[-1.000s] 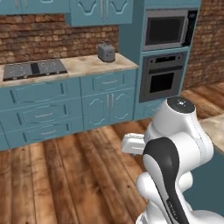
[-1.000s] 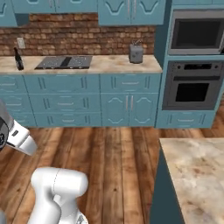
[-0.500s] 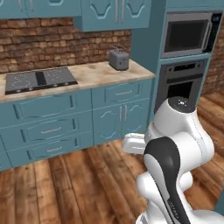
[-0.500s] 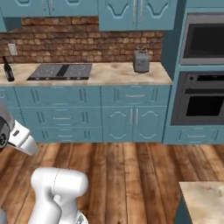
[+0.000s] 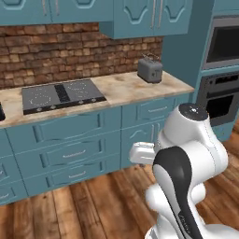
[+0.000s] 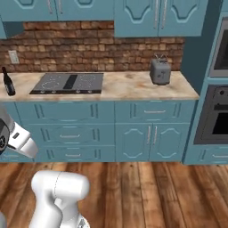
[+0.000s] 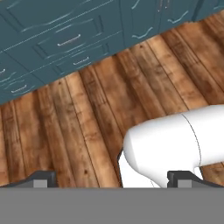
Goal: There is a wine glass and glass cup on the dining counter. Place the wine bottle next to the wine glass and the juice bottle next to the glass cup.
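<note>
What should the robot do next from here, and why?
Probably keep driving the base left along the counter. The wine bottle stands at the counter's far left in the right base view, beyond the cooktop, well away from the arm. The gripper holds nothing, its fingertips apart over the wooden floor.

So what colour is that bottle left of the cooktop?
Nearly black; the wine bottle shows best in the right base view.

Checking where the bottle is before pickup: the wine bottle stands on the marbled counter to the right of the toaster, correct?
Not quite. The wine bottle stands on the marbled counter at its far left, left of the black cooktop; the toaster sits far off to the right. The right base view shows this.
</note>
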